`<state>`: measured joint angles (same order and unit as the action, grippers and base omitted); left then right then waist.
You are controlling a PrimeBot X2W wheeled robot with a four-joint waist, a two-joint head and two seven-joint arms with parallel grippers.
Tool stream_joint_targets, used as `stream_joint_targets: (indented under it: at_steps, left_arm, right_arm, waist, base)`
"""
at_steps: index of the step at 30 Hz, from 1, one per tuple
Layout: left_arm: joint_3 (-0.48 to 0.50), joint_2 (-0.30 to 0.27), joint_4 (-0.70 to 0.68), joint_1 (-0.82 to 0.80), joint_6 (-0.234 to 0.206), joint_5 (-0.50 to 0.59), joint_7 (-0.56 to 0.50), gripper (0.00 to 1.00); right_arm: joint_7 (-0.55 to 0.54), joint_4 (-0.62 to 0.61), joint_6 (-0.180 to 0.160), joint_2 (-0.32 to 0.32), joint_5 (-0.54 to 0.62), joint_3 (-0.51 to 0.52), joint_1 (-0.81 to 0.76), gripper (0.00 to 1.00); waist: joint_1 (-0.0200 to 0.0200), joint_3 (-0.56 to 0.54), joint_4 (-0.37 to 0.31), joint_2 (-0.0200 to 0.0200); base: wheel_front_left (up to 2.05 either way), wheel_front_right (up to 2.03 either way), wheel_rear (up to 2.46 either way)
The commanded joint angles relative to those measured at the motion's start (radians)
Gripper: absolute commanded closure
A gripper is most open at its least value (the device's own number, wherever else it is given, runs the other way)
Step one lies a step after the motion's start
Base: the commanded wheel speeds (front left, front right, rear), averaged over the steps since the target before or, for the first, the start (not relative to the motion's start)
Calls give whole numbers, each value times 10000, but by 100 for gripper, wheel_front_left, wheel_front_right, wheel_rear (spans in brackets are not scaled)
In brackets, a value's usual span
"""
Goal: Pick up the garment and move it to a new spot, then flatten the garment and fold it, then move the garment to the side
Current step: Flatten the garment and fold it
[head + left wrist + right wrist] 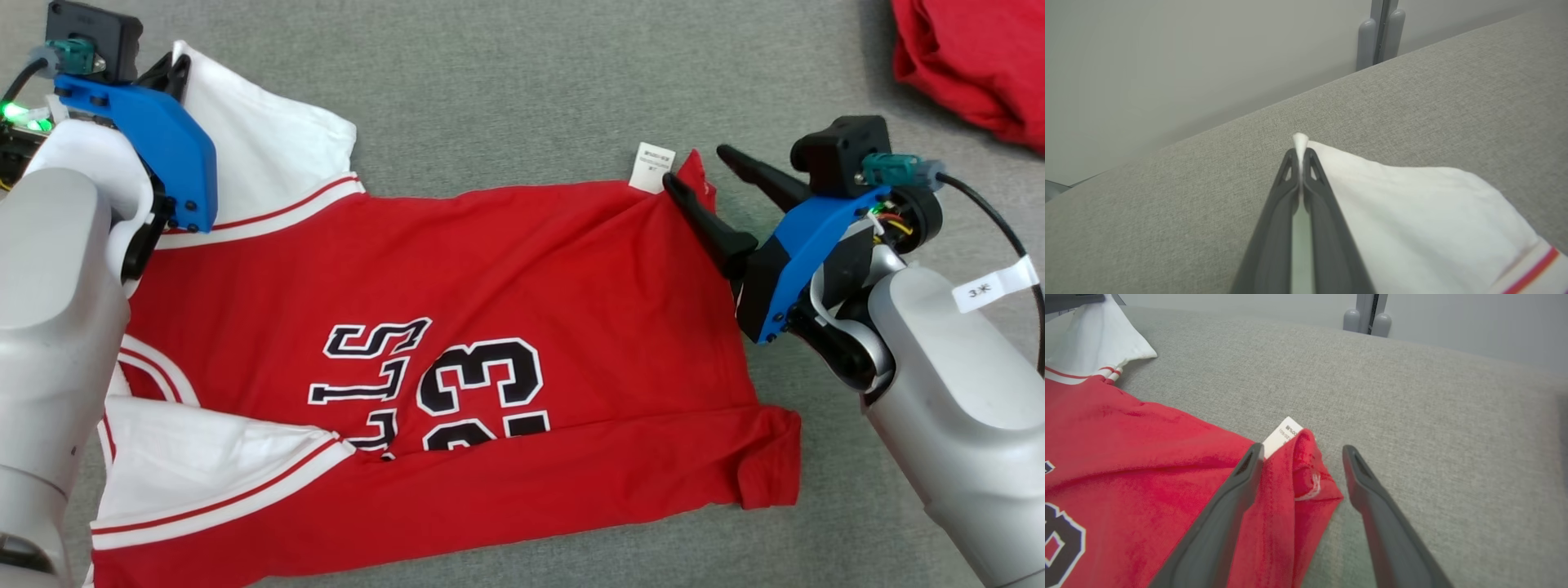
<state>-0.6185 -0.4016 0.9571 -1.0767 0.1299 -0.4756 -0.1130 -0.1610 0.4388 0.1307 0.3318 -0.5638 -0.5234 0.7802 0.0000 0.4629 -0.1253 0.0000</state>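
Left wrist view: my left pincer is pressed together on the tip of the white sleeve, and a small peak of cloth pokes out past the fingertips. In the head view the garment, a red jersey with white sleeves and black lettering, lies spread across the grey tabletop. It is partly flattened, with a fold along its near edge and wrinkles toward the right. My right pincer stands wide apart and holds nothing. One of its fingers is over the red cloth and the other over bare tabletop, with the bunched hem corner and its white label between them. Another red cloth sits well apart, at the far right.

I judge the garment light, soft and limp, so it will sag and drag wherever I am not holding it. The stitched hem at that corner looks like the best bite, since the doubled cloth there should not slide out. I want to close on the red fabric itself and not on the label alone, which could pull free. With both far corners held, I expect a gentle stretch between my arms to smooth it
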Motion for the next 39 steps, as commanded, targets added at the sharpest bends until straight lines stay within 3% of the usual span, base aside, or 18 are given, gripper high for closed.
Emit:
stream_joint_targets:
  at_steps: [1,7,8,9,10,27,34,39]
  left_arm:
    - [-79,40,-3,-257,3,-58,116,100]
    - [-356,220,86,-434,3,-203,421,100]
    - [-398,239,103,-448,3,-258,485,100]
    - [-440,273,121,-455,3,-284,546,100]
    - [-480,302,144,-459,3,-322,590,100]
    - [-200,230,-264,544,-97,-1091,2848,100]
    - [-3,-34,-1467,2019,-288,-1400,3445,100]
    - [129,-346,-2917,3404,-765,-1575,3564,100]
  right_arm:
    - [-137,157,3,-1,-46,-51,-79,0]
    - [-583,824,4,-221,-380,-147,91,0]
    - [-590,904,4,-240,-409,-177,139,9]
    - [-524,997,3,-238,-414,-169,218,46]
    - [-403,1094,3,-261,-397,-123,277,100]
    - [2877,2599,3,-441,-178,361,-291,100]
    - [3681,2483,3,-379,-493,331,-1066,100]
    - [3975,2460,3,-368,-669,278,-1583,100]
  waist:
    - [0,41,94,0]
    - [0,80,344,0]
    - [0,76,371,0]
    - [0,70,399,0]
    - [0,57,425,0]
    - [0,-1030,840,0]
    - [0,-1607,937,0]
    - [0,-1852,1050,0]
  base:
    - [0,0,0]
    - [0,0,0]
    - [0,0,0]
    - [0,0,0]
    - [0,0,0]
    - [0,0,0]
    - [0,0,0]
    - [0,0,0]
